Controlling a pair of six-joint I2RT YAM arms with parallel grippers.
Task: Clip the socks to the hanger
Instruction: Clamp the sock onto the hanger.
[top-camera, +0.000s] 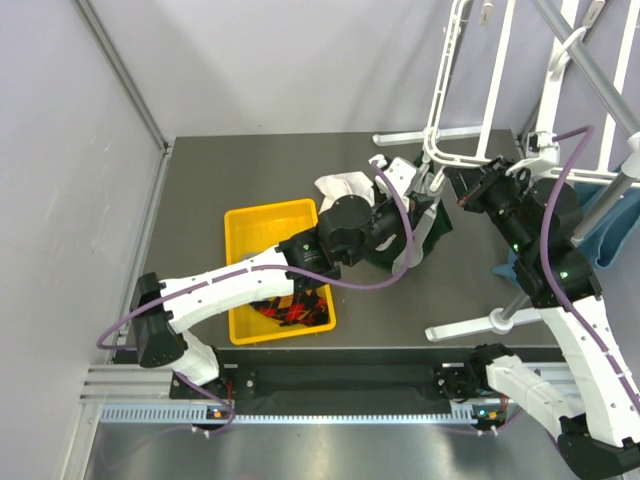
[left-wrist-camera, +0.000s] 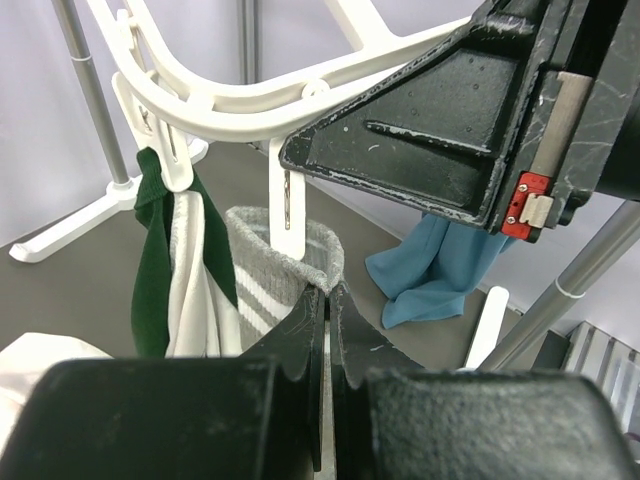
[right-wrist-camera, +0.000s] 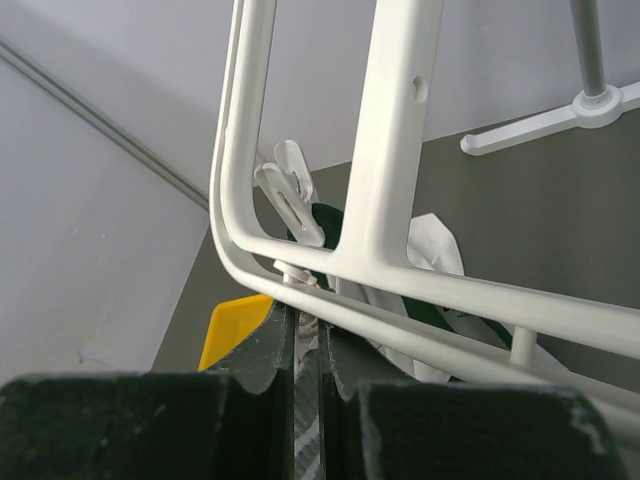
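Grey sock (left-wrist-camera: 268, 272), pinched in my left gripper (left-wrist-camera: 328, 298), should lift squarely into the clip (left-wrist-camera: 288, 215) my closed right gripper (right-wrist-camera: 306, 320) squeezes.

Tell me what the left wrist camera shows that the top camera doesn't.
Only the left wrist view: the left claw shut on the cuff of a grey sock with white stripes, held up just under the hanger. Only the top view: the yellow bin with the argyle sock lying in it. Both: the white hanger, the green and white sock hanging from it, and the blue cloth beyond.
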